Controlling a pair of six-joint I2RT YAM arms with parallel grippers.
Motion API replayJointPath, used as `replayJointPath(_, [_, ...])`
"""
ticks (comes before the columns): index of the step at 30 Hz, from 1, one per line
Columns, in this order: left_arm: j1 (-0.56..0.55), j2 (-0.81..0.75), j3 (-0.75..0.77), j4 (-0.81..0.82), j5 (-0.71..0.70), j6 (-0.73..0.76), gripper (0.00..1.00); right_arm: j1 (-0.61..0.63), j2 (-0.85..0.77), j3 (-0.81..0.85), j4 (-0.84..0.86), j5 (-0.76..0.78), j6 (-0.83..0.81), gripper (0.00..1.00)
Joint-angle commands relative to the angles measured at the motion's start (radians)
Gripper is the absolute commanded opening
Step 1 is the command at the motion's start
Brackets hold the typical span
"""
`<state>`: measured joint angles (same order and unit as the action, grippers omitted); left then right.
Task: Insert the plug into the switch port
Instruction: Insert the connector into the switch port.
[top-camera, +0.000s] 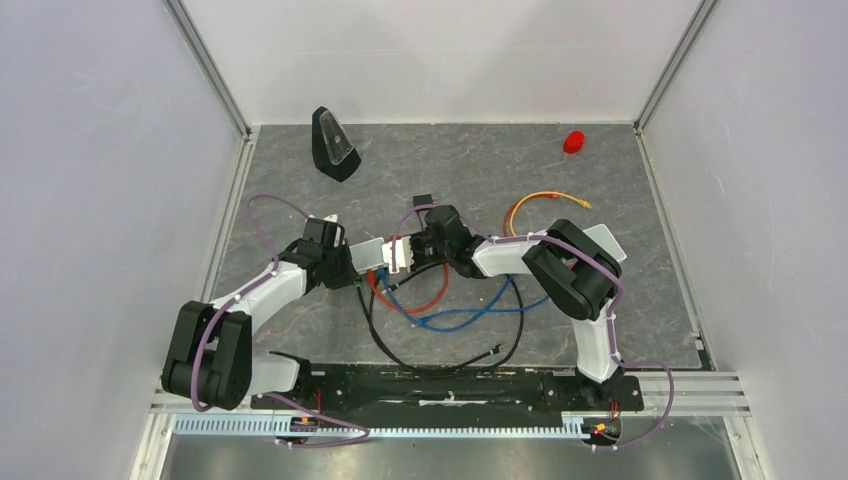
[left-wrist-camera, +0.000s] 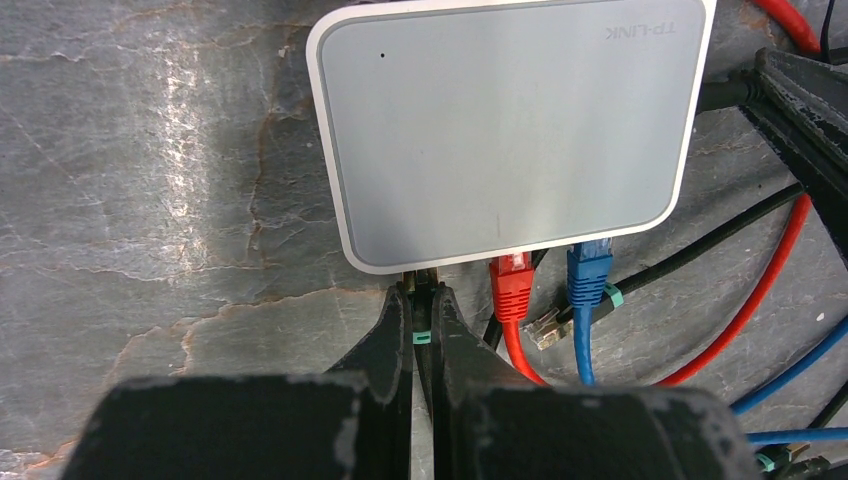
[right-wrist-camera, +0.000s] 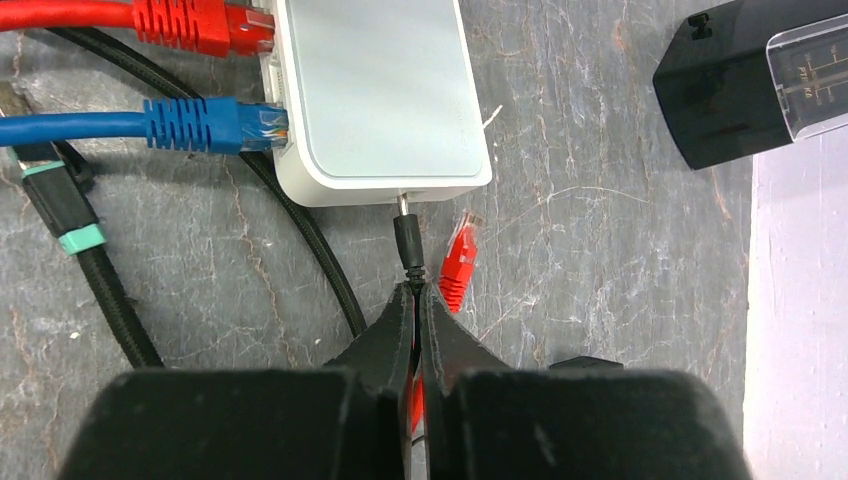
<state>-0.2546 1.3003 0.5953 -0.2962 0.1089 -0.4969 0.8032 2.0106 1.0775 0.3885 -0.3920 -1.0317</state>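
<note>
The switch (left-wrist-camera: 510, 130) is a flat pale grey-white box lying on the dark mat, seen too in the right wrist view (right-wrist-camera: 375, 90) and the top view (top-camera: 376, 252). My left gripper (left-wrist-camera: 422, 290) is shut on a black cable with a green band. Its plug (left-wrist-camera: 421, 278) sits at the switch port in the box's near edge, left of a red plug (left-wrist-camera: 512, 280) and a blue plug (left-wrist-camera: 590, 270) that sit in ports. My right gripper (right-wrist-camera: 418, 288) is shut on the thin black lead of a barrel plug (right-wrist-camera: 407, 240), whose metal tip meets the box's side.
A loose clear plug (left-wrist-camera: 545, 328) on a black cable lies by the blue one. A loose red plug (right-wrist-camera: 460, 258) lies beside the right fingers. The black wedge device (top-camera: 334, 143) stands at the back left. Cables tangle in front; an orange cable (top-camera: 545, 200) and a red object (top-camera: 573, 142) lie at the back right.
</note>
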Motion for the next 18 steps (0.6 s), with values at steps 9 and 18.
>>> replayJointPath(9, [0.000,-0.006,0.017,0.085,0.106,0.020,0.02,0.023,0.012,0.035,0.055,-0.079,0.011,0.00])
replayJointPath(18, [-0.002,-0.008,0.031,0.056,0.120,0.086,0.02,0.023,0.011,0.048,0.052,-0.078,0.009,0.00])
